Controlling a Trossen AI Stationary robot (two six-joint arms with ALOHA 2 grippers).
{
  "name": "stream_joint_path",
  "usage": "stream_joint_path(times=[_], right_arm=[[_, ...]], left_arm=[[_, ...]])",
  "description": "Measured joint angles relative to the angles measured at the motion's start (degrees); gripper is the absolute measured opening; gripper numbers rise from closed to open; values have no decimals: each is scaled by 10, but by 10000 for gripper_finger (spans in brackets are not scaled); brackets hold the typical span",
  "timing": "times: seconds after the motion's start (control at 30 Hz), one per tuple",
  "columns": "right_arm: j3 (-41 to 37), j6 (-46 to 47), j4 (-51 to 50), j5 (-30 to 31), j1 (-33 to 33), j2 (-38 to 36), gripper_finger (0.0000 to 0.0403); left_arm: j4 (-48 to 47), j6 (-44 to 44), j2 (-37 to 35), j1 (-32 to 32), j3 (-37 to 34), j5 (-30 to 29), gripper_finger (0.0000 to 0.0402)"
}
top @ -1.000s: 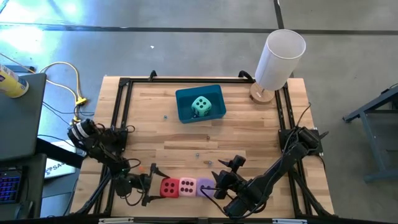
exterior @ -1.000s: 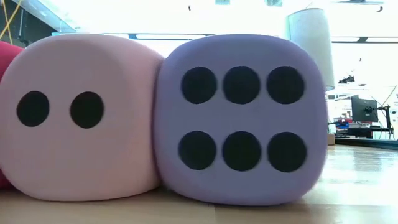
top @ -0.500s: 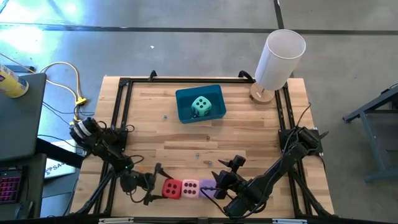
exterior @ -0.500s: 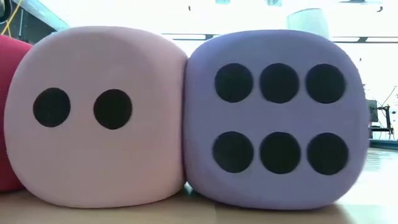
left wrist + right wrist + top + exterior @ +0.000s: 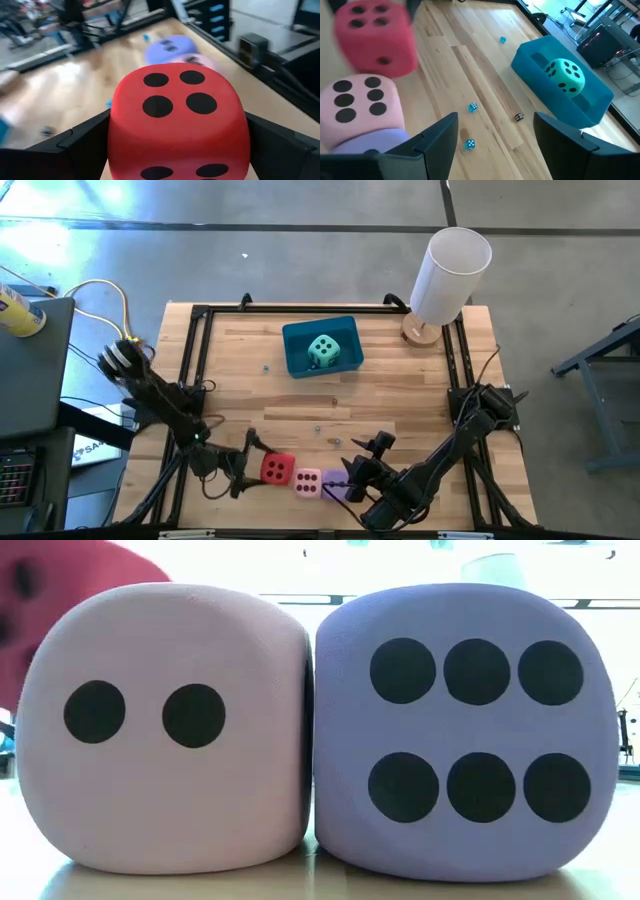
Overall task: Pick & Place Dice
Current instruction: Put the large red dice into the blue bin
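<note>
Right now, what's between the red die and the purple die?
The pink die sits between the red die and the purple die, seen in the high view.

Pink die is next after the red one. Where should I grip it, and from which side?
Grip the pink die across its two free faces, the one toward the bin and the one toward the table's near edge, coming down from above. Its other side is pressed against the purple die, leaving no finger room there. The left gripper holds the red die, lifted clear of the row.
</note>
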Motion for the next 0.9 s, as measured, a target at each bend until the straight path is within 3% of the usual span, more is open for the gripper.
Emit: stream_joint_path(times=[0.17, 0.33, 0.4, 0.47, 0.6, 0.7, 0.9], right_arm=[[0, 22, 11, -10, 7, 0, 249], [0, 44, 39, -18, 16, 0, 249], [0, 48, 53, -18, 20, 0, 249], [0, 48, 69, -19, 23, 0, 249], [0, 44, 95, -18, 23, 0, 249], [0, 44, 100, -18, 22, 0, 249], [0, 46, 115, -18, 19, 0, 249]], left_arm=[[-95, 65, -143, 70, 0, -4, 373], [-202, 111, -294, 199, 1, 2, 373], [-247, 131, -341, 271, 1, 43, 373], [-269, 139, -366, 354, 1, 120, 373], [-271, 134, -359, 530, 1, 300, 373], [-243, 130, -322, 650, 1, 385, 373], [-71, 70, -200, 816, 1, 576, 373]])
